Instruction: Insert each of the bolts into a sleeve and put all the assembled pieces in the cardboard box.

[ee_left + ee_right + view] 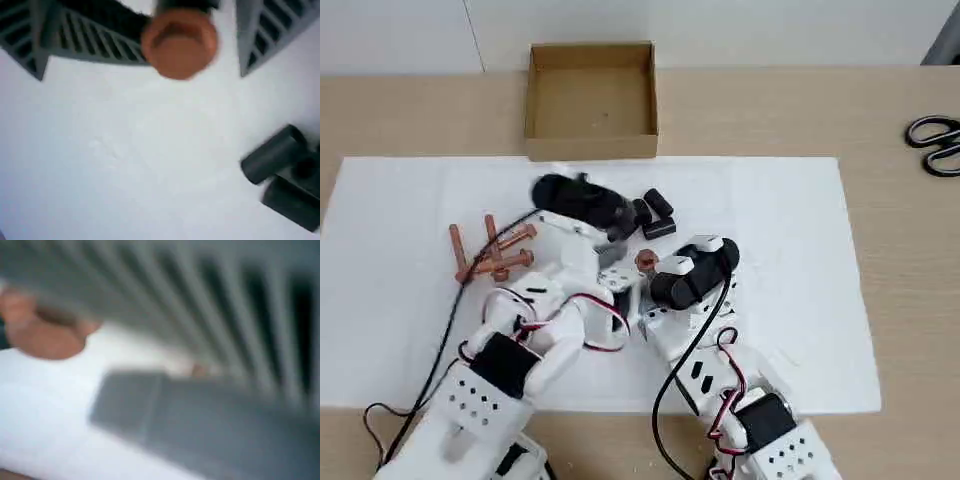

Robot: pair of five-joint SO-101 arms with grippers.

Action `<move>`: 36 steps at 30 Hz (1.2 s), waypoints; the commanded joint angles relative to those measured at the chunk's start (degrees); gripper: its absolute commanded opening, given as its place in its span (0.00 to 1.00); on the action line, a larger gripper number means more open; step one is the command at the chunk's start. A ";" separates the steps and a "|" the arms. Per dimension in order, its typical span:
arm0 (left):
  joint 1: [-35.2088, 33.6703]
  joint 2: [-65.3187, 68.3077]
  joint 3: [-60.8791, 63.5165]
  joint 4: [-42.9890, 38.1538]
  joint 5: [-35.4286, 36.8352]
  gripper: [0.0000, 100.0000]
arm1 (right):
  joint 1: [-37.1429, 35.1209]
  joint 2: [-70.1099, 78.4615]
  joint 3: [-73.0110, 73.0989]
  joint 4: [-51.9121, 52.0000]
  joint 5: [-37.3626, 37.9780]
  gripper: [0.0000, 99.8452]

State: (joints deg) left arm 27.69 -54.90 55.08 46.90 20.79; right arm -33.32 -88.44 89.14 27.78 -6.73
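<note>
Left claw (623, 272) gapes, bolt head (179, 44) between its jaws; right claw (647, 285) too blurred to tell its grip.

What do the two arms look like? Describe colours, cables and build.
Both the left arm and right arm have white shells with perforated bases, black motors, and red, white and black wiring. The left gripper's fingers are grey and ribbed.

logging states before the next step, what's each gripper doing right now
left gripper: open, bolt between its fingers
right gripper: cannot tell
</note>
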 commanded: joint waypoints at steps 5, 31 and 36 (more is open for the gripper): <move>-7.82 -0.62 -6.64 2.81 -0.88 0.24 | 0.92 -0.57 -0.97 -1.36 0.18 0.00; -43.69 -0.62 -11.82 24.62 -17.23 0.24 | 14.90 72.92 -73.76 -2.77 0.26 0.00; -45.45 -0.62 -11.82 24.62 -17.32 0.24 | 14.81 92.70 -90.37 -12.18 0.26 0.00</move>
State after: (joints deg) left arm -17.14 -54.90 45.58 71.34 3.74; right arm -19.08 -4.92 11.08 21.19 -6.73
